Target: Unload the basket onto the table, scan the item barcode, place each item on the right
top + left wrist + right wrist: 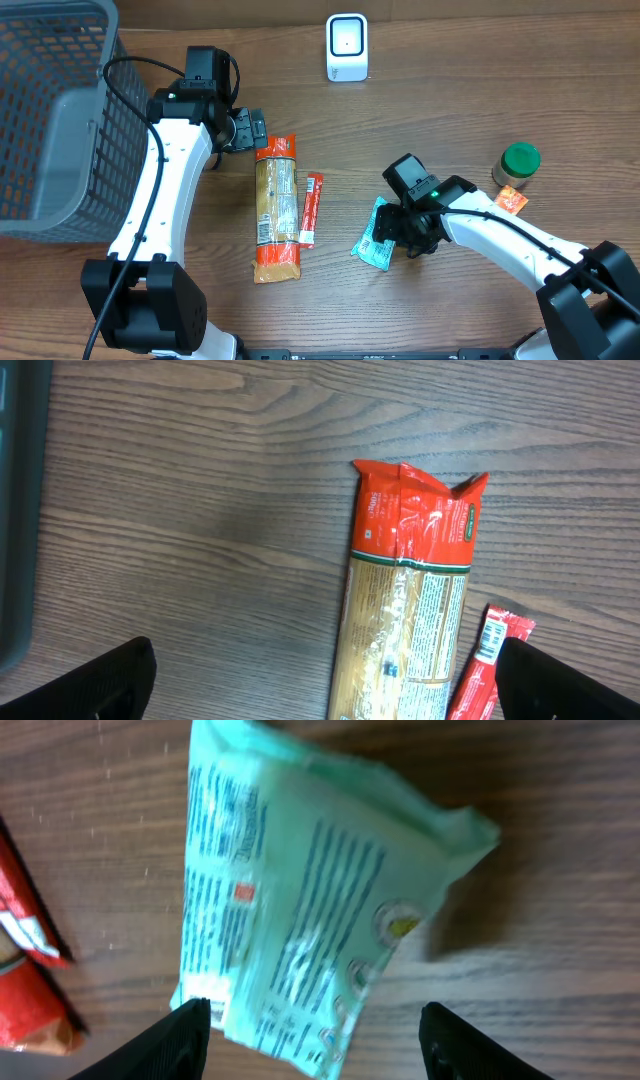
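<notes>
Nearest the front edge of the desk (480,90), right of its middle, a teal packet (300,910) lies flat, printed side up, its lettering too blurred to read. The right gripper (315,1025) hangs just over the packet's far end with its jaws apart, one finger (185,1035) on each side and not pressing the wrapper. Towards the desk's middle a long pasta packet (277,210) with red ends lies lengthwise from front to back, and a thin red stick sachet (311,208) lies just beside its right flank, parallel to it. Out towards the right edge a small orange sachet (511,201) rests against a jar with a green lid (519,163), which stands upright. Farther back, the left gripper (256,131) hovers just beyond the pasta packet's far end, its jaws spread wide and holding nothing. A grey mesh basket (50,120) fills the far left corner. At the far edge, near its middle, a white scanner (347,47) stands upright, well apart from the teal packet
</notes>
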Motion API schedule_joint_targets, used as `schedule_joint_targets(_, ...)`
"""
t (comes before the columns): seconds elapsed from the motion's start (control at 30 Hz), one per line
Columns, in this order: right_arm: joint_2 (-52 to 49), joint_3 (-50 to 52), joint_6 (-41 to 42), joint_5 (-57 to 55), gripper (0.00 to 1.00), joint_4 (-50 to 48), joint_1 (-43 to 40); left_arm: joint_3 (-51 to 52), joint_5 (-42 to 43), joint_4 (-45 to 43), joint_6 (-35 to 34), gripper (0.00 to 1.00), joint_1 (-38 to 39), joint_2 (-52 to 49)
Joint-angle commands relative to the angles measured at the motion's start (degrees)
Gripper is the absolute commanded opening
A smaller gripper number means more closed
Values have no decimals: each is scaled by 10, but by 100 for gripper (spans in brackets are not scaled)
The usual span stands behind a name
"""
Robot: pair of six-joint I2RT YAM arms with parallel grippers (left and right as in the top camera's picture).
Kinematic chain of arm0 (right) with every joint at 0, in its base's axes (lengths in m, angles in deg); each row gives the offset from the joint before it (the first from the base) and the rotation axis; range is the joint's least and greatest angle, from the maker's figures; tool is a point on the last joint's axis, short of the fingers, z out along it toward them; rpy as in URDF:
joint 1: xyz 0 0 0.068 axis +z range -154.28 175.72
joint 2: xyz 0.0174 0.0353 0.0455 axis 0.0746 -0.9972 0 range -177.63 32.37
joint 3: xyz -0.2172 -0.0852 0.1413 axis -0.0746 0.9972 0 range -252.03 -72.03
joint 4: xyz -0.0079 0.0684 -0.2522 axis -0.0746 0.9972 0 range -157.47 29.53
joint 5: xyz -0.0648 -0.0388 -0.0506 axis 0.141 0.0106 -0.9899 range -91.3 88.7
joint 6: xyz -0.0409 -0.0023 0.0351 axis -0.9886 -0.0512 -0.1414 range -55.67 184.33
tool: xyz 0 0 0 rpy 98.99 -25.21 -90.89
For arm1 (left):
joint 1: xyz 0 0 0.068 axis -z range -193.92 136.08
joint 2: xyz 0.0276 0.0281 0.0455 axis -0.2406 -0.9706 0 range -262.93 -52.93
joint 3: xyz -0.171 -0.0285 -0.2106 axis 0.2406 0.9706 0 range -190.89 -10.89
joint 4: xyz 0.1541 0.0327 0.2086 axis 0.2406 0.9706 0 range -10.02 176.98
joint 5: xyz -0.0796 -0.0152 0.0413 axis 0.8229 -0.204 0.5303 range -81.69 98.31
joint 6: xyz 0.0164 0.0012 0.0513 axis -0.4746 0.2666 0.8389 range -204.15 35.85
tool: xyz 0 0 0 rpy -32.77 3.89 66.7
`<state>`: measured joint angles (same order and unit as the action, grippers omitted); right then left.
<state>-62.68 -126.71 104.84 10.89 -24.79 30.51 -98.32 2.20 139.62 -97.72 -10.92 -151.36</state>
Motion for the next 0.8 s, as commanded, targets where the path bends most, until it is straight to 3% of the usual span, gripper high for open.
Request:
schedule_joint_targets(0.0, -2, 3, 4, -33, 68, -8, -8, -9, -4, 0, 3, 100, 0, 7)
schedule_joint_targets(0.77, -3, 6, 2, -49, 43, -11, -20, -9, -4, 0, 3, 100, 0, 7)
